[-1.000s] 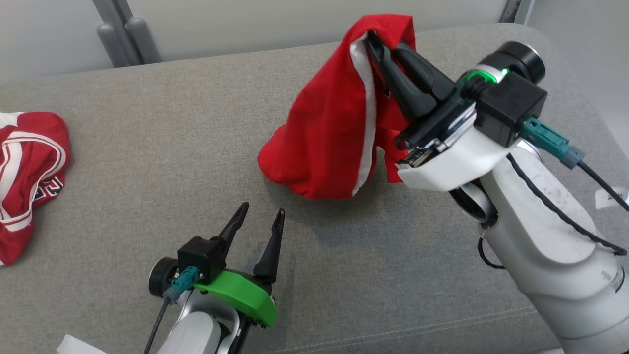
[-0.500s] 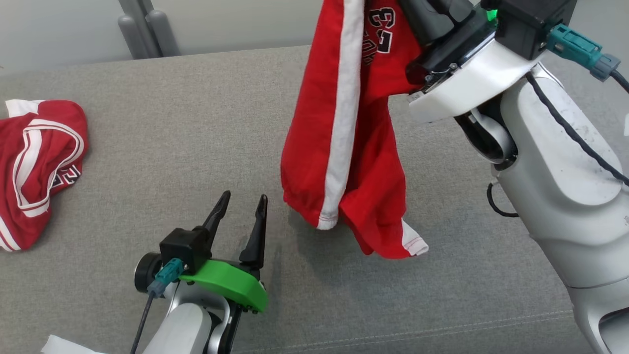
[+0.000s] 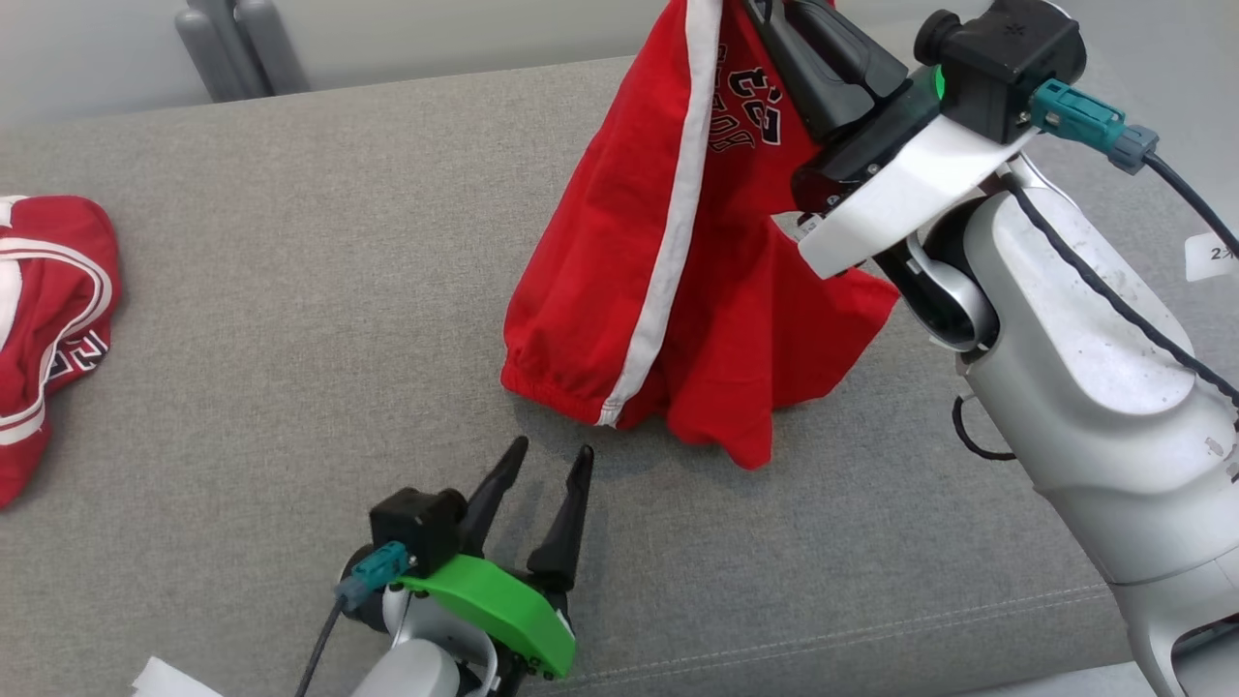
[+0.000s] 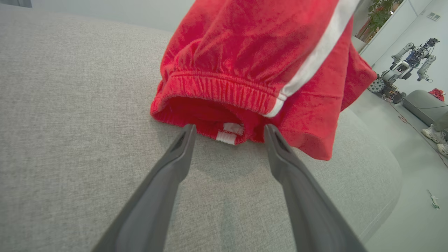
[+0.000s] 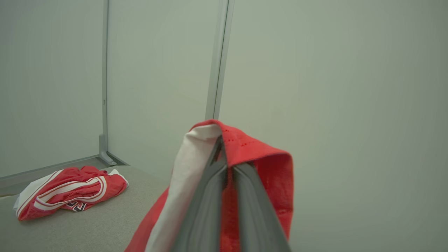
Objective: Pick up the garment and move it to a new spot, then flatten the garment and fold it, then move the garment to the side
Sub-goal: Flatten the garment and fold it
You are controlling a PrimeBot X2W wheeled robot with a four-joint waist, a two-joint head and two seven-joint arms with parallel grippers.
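The garment [image 3: 678, 290] is a pair of red shorts with a white side stripe and black lettering. It hangs from my right gripper [image 5: 224, 154], which is shut on its top edge, high above the grey cushion [image 3: 290, 319]. The elastic waistband [image 4: 224, 92] dangles at the bottom, just off the cushion. My left gripper [image 3: 552, 455] stands open below and in front of the waistband, fingers pointing at it without touching; in the left wrist view the left gripper [image 4: 227, 129] has its tips just under the hem.
A second red and white garment [image 3: 48, 319] lies crumpled at the cushion's far left, and shows as a red and white heap [image 5: 70, 190] in the right wrist view. A wall and metal posts [image 3: 232, 48] stand behind. The cushion's edge drops off at the right.
The right arm has swung the hanging garment, which now spreads wider with its waistband low. My left gripper has moved right and closer to the waistband. The camera has shifted.
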